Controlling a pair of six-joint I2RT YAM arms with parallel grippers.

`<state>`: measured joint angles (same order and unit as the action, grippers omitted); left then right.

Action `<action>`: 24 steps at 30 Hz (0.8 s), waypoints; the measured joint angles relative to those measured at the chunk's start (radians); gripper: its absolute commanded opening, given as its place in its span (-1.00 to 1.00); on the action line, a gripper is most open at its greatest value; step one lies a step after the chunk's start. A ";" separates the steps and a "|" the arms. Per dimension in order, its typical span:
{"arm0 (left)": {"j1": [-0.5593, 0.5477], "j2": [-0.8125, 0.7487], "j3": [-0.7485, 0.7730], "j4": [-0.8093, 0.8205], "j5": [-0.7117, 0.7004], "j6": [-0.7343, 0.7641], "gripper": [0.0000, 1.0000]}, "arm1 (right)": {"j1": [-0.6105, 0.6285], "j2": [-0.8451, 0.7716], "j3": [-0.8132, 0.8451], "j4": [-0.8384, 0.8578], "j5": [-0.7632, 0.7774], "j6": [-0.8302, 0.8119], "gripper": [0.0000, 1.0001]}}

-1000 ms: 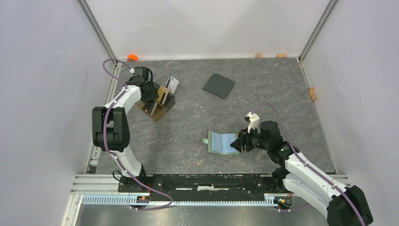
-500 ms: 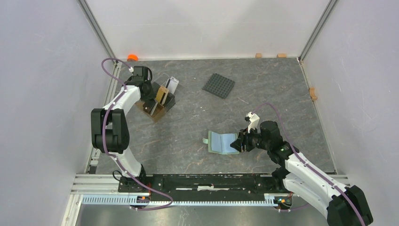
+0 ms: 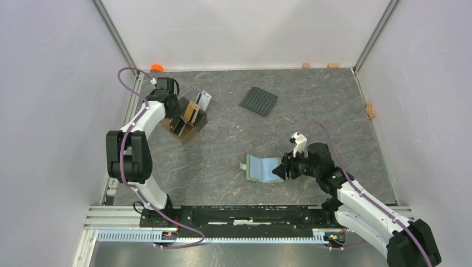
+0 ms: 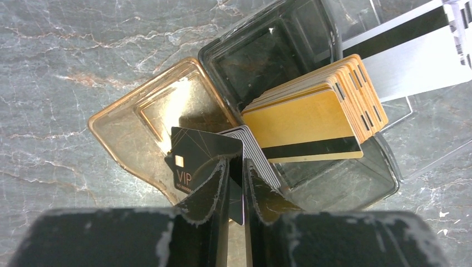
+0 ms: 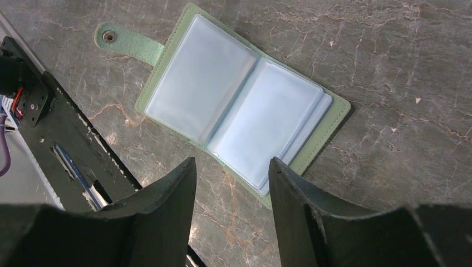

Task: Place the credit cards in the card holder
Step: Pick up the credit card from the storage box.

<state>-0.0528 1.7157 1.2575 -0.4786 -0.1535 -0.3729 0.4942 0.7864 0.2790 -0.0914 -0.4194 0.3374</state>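
The left end effector pinches one edge of a black card standing in the tray. Thin, stiff and slick, it may pivot; a deeper edge grip seems safer. The right end effector, jaws apart, hovers over the open holder on the surface.

Left pincer has closed on black card.

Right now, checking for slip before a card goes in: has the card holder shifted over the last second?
No. The card holder lies where it was, below the black studded plate.
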 measured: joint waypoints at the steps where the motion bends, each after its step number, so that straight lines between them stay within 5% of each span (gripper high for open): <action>1: 0.000 -0.001 0.000 -0.006 -0.005 0.000 -0.76 | 0.000 0.000 0.000 0.000 0.000 0.001 0.12; 6: -0.002 -0.002 0.007 -0.040 -0.039 0.001 -0.95 | 0.000 -0.008 0.000 -0.001 0.000 0.005 0.12; 24: -0.005 -0.209 -0.010 -0.176 -0.145 0.122 -0.96 | 0.000 -0.040 0.000 -0.024 0.002 0.014 0.12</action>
<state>-0.0578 1.5066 1.2472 -0.6548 -0.2981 -0.2512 0.4942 0.7467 0.2790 -0.1150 -0.4179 0.3519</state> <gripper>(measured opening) 0.029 0.560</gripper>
